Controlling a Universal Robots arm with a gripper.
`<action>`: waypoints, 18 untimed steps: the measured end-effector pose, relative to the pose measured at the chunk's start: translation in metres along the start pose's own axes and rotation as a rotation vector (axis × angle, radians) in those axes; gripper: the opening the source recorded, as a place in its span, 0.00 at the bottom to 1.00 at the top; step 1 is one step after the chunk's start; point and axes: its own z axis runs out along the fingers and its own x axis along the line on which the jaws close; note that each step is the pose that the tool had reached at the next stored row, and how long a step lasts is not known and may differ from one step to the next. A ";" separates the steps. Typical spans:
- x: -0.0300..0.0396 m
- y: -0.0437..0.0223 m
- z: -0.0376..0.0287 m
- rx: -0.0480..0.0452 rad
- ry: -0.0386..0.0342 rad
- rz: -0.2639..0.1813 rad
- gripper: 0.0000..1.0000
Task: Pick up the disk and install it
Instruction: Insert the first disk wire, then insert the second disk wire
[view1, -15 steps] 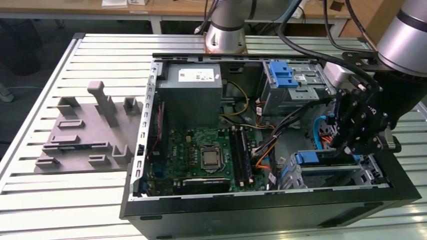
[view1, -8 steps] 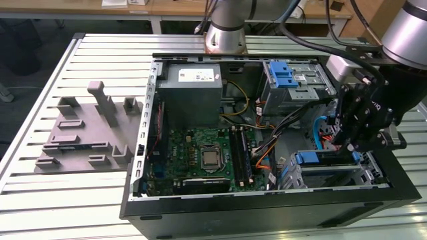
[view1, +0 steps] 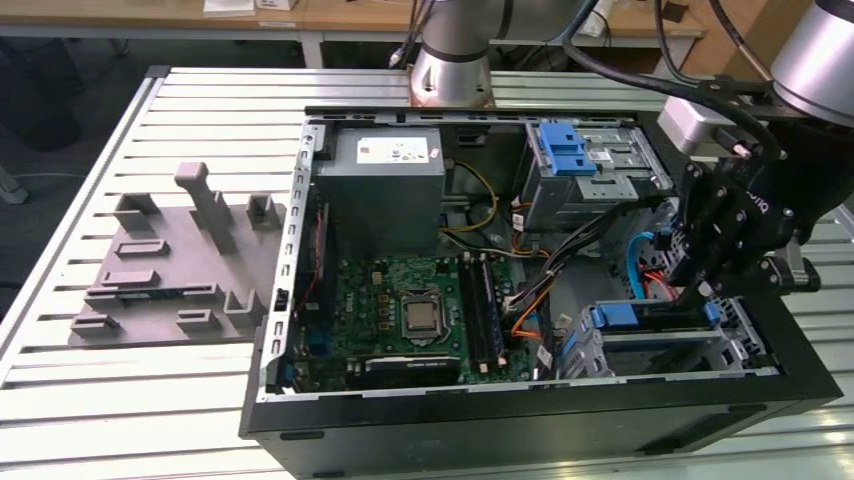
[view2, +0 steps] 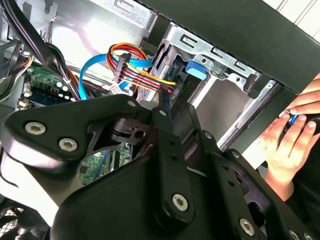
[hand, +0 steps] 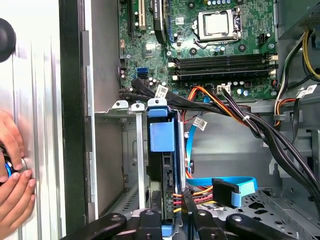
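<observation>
The disk (hand: 161, 135) stands on edge in a slot of the metal drive cage (hand: 116, 112), in the case's corner nearest the exterior view's right. Its blue frame tab faces the motherboard. In the exterior view the disk (view1: 625, 318) shows as a blue strip in that cage, directly below my black gripper (view1: 707, 285). In the first wrist view my gripper (hand: 169, 216) sits at the disk's near end, fingers closing on its two sides. The second wrist view shows the gripper (view2: 175, 125) pointing at the blue tab of the disk (view2: 195, 70).
The open computer case (view1: 534, 425) lies on a slatted table. It holds a motherboard (view1: 414, 315), a grey power supply (view1: 387, 165) and an upper bay with a blue bracket (view1: 571, 150). Coloured cables (hand: 220, 187) run beside the cage. A person's hands (hand: 12, 185) rest outside the case wall. A grey fixture (view1: 174, 270) lies at the exterior view's left.
</observation>
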 end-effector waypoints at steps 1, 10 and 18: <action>0.0000 0.0000 -0.0001 0.0000 0.0002 0.000 0.29; 0.0001 0.0000 -0.0004 0.0000 0.0003 0.000 0.11; 0.0001 0.0009 -0.0007 0.0004 0.0004 0.000 0.11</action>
